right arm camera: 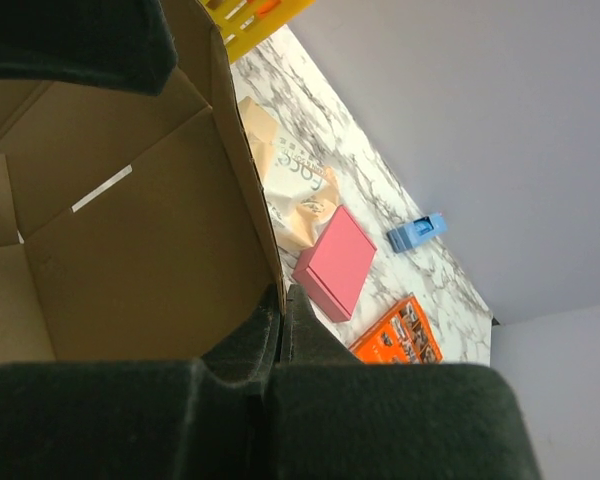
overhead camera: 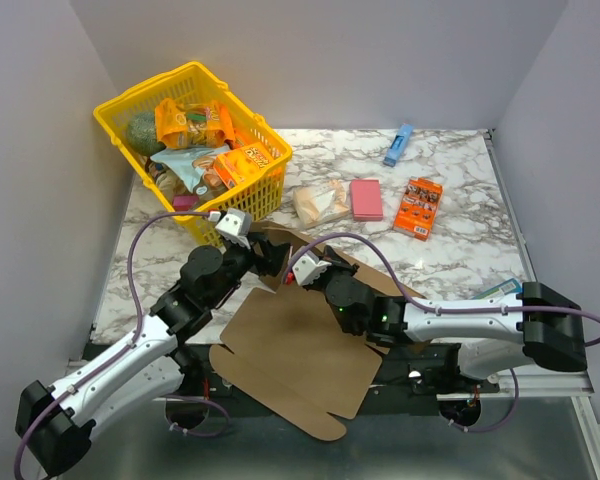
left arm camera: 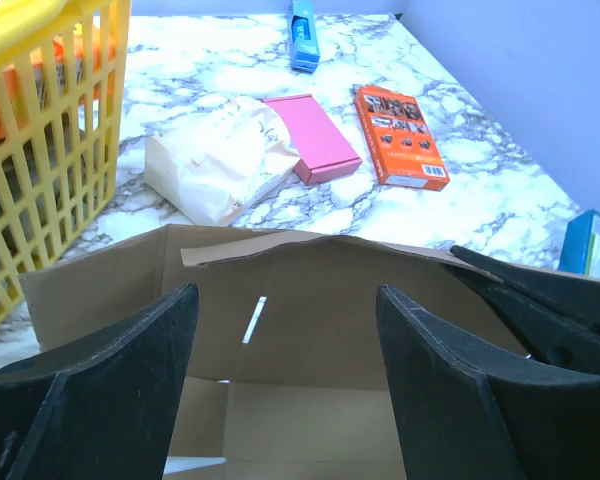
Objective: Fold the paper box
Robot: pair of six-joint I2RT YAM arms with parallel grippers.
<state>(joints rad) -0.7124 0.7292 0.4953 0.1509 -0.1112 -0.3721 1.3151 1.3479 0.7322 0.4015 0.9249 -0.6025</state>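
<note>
The paper box (overhead camera: 300, 350) is a flat brown cardboard sheet at the near table edge, overhanging it, with its far flap raised. My right gripper (overhead camera: 305, 266) is shut on that flap's edge; in the right wrist view the fingers (right arm camera: 270, 330) pinch the cardboard (right arm camera: 150, 250). My left gripper (overhead camera: 267, 256) is open at the raised flap's left part. In the left wrist view its fingers are both on the near side of the cardboard (left arm camera: 100, 280) without gripping. The right gripper's black finger (left arm camera: 540, 310) shows at that view's right.
A yellow basket (overhead camera: 185, 72) of groceries stands at the back left, close behind the left gripper. Beyond the flap lie a cream bag (overhead camera: 320, 203), a pink box (overhead camera: 366, 198), an orange snack box (overhead camera: 418, 208) and a blue item (overhead camera: 398, 145).
</note>
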